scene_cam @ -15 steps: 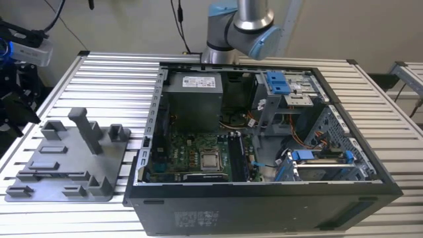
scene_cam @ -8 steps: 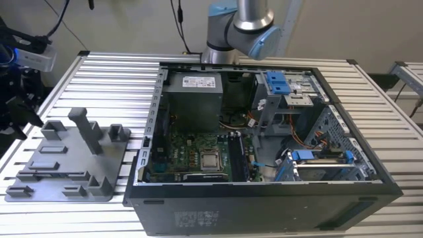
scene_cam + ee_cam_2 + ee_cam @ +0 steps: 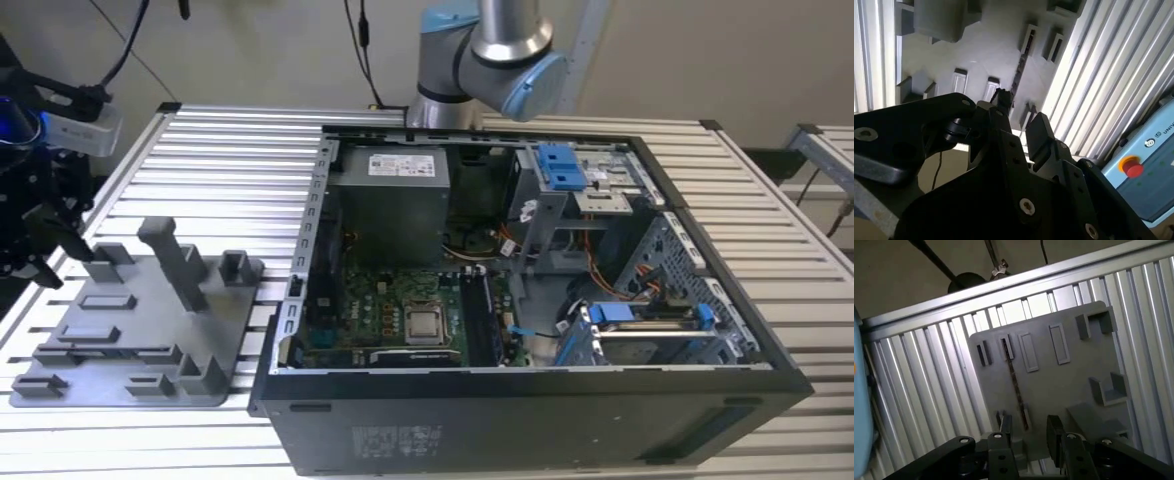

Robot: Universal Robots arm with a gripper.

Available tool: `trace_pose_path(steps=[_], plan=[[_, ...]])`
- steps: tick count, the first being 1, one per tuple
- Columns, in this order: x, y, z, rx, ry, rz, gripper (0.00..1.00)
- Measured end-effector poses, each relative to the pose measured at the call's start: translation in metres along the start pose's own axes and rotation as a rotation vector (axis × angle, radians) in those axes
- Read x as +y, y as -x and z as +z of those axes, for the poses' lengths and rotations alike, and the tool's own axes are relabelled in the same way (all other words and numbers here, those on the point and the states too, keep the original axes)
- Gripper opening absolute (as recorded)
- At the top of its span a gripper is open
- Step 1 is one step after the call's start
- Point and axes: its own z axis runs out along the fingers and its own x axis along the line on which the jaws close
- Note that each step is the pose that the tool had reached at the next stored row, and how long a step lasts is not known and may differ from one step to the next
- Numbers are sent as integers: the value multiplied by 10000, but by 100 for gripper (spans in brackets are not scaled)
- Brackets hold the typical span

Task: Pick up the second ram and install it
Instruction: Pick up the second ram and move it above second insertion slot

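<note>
The second ram [image 3: 1015,385] is a thin dark stick standing on its edge in the holders of the grey fixture plate [image 3: 1064,385]. It also runs as a narrow dark line across that plate [image 3: 984,55] as the ram [image 3: 1019,67] in the second wrist view. My gripper [image 3: 1029,432] is open and hangs over the plate, its two black fingers [image 3: 1055,432] well above the ram, with nothing held. In the exterior view the gripper [image 3: 54,245] is at the far left, above the left edge of the fixture plate [image 3: 134,340].
An open computer case [image 3: 534,400] lies to the exterior view's right of the fixture, with the green motherboard [image 3: 394,310], a grey power supply [image 3: 387,200] and blue drive brackets [image 3: 561,165] inside. A ribbed metal table [image 3: 227,170] carries everything. A pale blue box with a red button [image 3: 1133,167] stands near the table.
</note>
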Motion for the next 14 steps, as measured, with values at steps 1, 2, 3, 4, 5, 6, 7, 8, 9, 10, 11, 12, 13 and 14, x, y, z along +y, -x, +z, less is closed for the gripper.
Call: trace_pose_path(steps=[1,2,3,4,5,6,7,8,9,10,11,12,13,14], plan=[[1,2,13,2,1,0,42],[2,2,26,0,0,-2,42],[2,3,38,0,0,-9,42],[5,3,49,0,0,-19,42],[9,2,59,0,0,-32,42],[14,1,67,1,1,-42,42],[23,-1,77,1,0,-55,42],[33,-5,87,0,0,-69,42],[44,-7,98,-1,-2,-82,42],[54,-10,109,-2,-3,-95,42],[64,-12,119,-2,-3,-106,42],[72,-14,128,-3,-3,-117,42],[79,-16,137,-3,-4,-125,42],[86,-17,146,-3,-4,-133,42]])
